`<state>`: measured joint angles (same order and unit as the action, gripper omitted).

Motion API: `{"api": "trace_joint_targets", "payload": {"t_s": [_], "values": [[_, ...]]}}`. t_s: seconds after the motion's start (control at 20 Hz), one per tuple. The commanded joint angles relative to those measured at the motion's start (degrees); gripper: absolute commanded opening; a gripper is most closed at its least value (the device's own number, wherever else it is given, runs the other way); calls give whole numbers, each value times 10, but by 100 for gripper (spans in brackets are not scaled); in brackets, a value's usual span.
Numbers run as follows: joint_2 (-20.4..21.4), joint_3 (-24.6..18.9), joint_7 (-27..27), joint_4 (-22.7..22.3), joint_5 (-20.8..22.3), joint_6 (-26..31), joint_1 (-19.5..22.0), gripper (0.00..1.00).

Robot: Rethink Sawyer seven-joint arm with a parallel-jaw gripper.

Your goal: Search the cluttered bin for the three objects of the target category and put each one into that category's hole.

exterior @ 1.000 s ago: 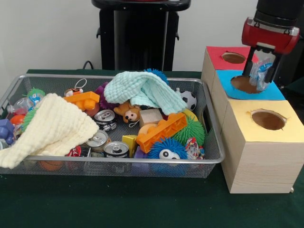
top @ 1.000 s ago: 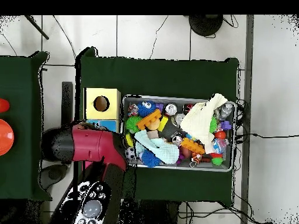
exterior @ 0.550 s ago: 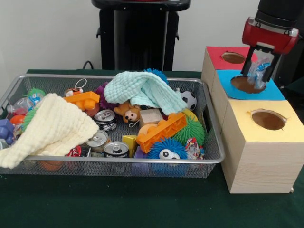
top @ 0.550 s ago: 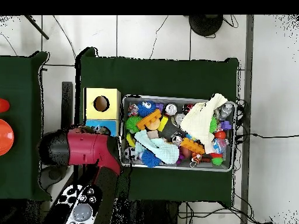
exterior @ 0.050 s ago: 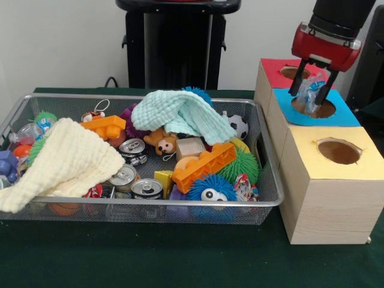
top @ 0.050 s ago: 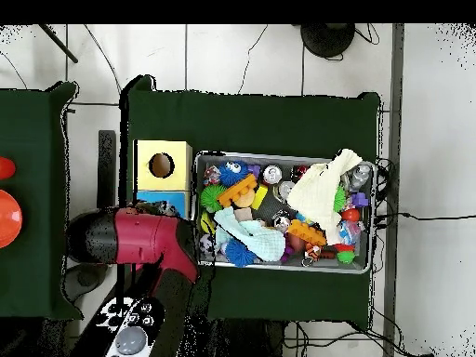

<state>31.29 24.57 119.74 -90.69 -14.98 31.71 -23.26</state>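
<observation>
Presently a crinkly plastic packet (exterior @ 0.050 s ago: 311, 94) (light, soft, likely slippery) is held pinched in the pincer (exterior @ 0.050 s ago: 309, 96) above the blue hole (exterior @ 0.050 s ago: 313, 108).

No legible text, labels or nos. anywhere: prints on the cans (exterior @ 0.050 s ago: 132, 150) in the wire bin (exterior @ 0.050 s ago: 269, 180) too small to read.

A wire bin (exterior @ 0.050 s ago: 264, 201) full of toys sits on the table, with a row of three boxes (exterior @ 0.050 s ago: 327, 198) just to its right. In the bin, one cloth (exterior @ 0.050 s ago: 60, 162) lies at the left and another cloth (exterior @ 0.050 s ago: 180, 114) toward the back, with cans (exterior @ 0.050 s ago: 135, 183) near the front.
</observation>
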Motion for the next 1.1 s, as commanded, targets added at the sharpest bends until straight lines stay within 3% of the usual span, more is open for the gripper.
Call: {"api": "trace_joint_targets", "payload": {"t_s": [0.05, 0.2, 0.4, 0.85, 1.1], "values": [[-17, -18, 155, -11, -34, 33, 10, 100], [-5, -35, 148, -25, -44, 22, 21, 100], [24, -62, 131, -29, -67, 106, 37, 100], [104, -54, 82, 5, -57, 260, 66, 100], [114, -36, 56, 30, -30, 258, 88, 100]]}}
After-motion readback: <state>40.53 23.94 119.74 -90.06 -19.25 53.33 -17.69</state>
